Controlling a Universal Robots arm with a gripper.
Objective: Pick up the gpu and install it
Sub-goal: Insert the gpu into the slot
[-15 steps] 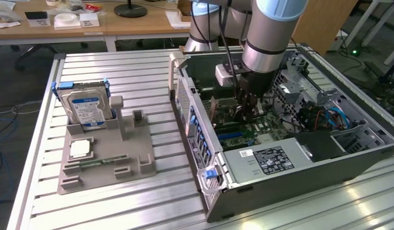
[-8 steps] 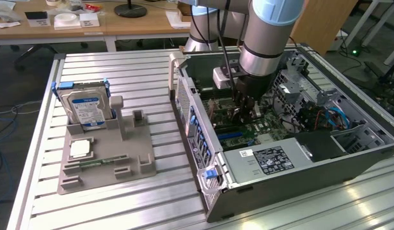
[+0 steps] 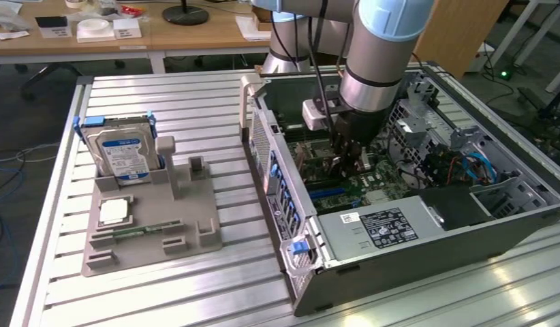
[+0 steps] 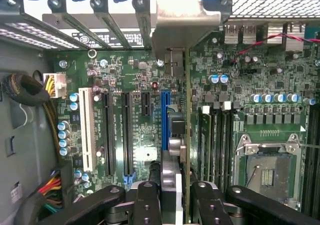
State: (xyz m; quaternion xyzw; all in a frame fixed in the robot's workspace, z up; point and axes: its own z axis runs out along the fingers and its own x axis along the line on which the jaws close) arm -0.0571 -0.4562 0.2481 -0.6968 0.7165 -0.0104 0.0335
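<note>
My gripper (image 3: 349, 151) reaches down into the open computer case (image 3: 278, 178), just above the motherboard (image 3: 375, 178). It is shut on the gpu (image 4: 176, 135), which shows edge-on in the wrist view as a thin upright card between the two black fingers (image 4: 148, 205). The card's silver metal bracket (image 4: 187, 27) lies against the case's rear slot openings. The card's lower edge runs right beside the long blue expansion slot (image 4: 164, 116); whether it sits in the slot I cannot tell. In the exterior view the gpu (image 3: 350, 163) is a dark sliver under the fingers.
Black and white expansion slots (image 4: 107, 130), memory slots (image 4: 215, 135) and the processor socket (image 4: 270, 170) flank the card. Cable bundles (image 4: 47, 185) lie by the case wall. The power supply (image 3: 389, 228) fills the near end. Outside, a grey fixture (image 3: 152, 228) holds a hard drive (image 3: 124, 153) and a memory stick (image 3: 139, 231).
</note>
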